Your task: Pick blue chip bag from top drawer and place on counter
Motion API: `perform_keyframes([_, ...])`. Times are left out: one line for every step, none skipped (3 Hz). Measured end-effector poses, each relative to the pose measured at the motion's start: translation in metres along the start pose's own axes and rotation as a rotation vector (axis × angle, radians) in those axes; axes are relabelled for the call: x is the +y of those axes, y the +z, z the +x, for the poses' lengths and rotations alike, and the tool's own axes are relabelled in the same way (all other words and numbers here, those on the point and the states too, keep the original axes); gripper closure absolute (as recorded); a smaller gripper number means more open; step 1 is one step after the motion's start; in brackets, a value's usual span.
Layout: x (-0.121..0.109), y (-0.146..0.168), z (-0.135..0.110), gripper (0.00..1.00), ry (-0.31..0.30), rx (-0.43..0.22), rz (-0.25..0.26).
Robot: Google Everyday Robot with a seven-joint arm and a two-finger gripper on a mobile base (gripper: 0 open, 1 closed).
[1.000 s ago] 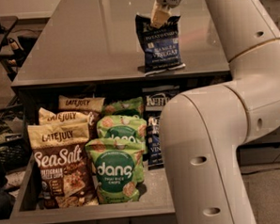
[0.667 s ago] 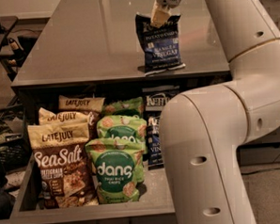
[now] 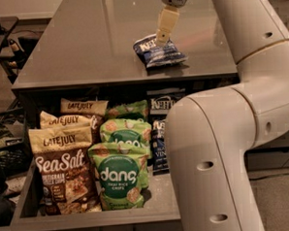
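Observation:
A dark navy blue chip bag [image 3: 161, 53] lies flat on the glossy grey counter [image 3: 82, 43], right of its middle. My gripper [image 3: 161, 38] hangs just above the bag's far edge, with its beige tip at the bag's top. It is open and the bag rests on the counter by itself. Below the counter's front edge the top drawer [image 3: 92, 223] stands pulled out. Two more navy Kettle bags [image 3: 160, 136] stand at the drawer's right side, partly hidden by my arm.
Green Dang bags [image 3: 119, 177] stand in the drawer's middle and brown Late July bags [image 3: 62, 165] at its left. My white arm [image 3: 214, 148] fills the right foreground and covers the drawer's right end. Cables and a crate lie on the floor at left.
The blue chip bag stood upright on the counter in my gripper. It now lies flat, let go, and the gripper has hardly moved.

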State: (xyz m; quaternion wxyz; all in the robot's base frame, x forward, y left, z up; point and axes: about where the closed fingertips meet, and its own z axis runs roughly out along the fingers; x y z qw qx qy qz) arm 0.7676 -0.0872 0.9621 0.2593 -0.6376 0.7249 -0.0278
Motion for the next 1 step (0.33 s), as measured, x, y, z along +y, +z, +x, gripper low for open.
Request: perform_keyframes([0.0, 0.0, 0.0, 0.0, 0.0, 0.0, 0.0])
